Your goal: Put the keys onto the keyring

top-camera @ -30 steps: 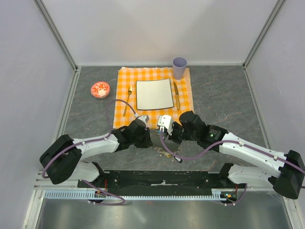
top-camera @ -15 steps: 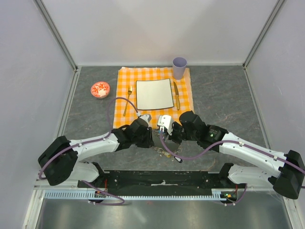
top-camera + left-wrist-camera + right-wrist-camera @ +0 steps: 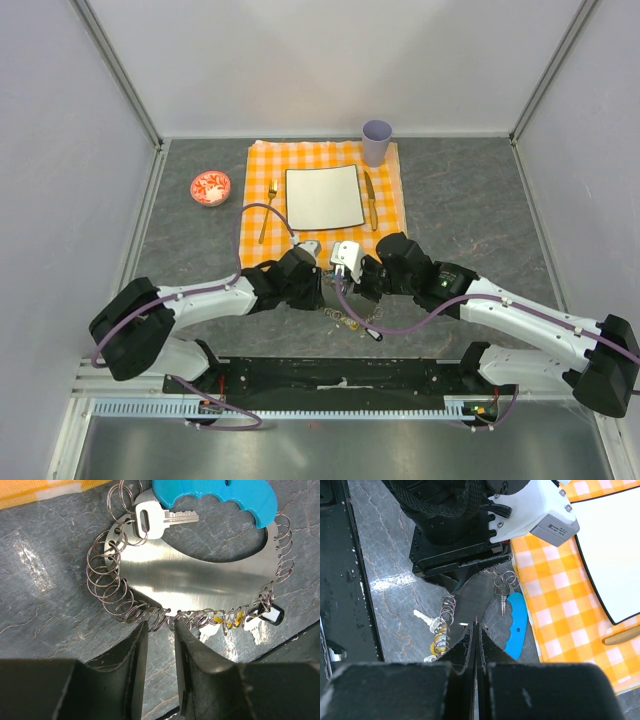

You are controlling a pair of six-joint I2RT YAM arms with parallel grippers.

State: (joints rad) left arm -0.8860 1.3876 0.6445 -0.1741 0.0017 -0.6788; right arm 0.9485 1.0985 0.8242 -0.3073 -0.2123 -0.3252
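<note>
The keyring [image 3: 190, 577] is a shiny crescent plate edged with many wire rings, with a turquoise tag [image 3: 220, 495]. It lies on the grey table and also shows in the top view [image 3: 347, 318]. One silver key [image 3: 160, 517] hangs on a ring by the tag, and more keys [image 3: 227, 622] hang at the far end. My left gripper [image 3: 159, 630] is open a narrow gap, its tips at the ring row, with nothing between them. My right gripper [image 3: 476, 626] is shut above the plate [image 3: 472, 597], and a thin metal sliver, a key seen edge-on, pokes from its tips.
An orange checked cloth [image 3: 385, 215] lies just behind the grippers, with a white square plate [image 3: 323, 197], a gold fork [image 3: 268, 210], a gold knife [image 3: 370, 200] and a lilac cup [image 3: 377, 140]. A red-and-white bowl [image 3: 210, 187] sits at the left. The black base rail [image 3: 340, 378] runs close in front.
My left gripper has moved a little right and forward, closer to the keyring's rings. The right arm and the keyring have not visibly moved.
</note>
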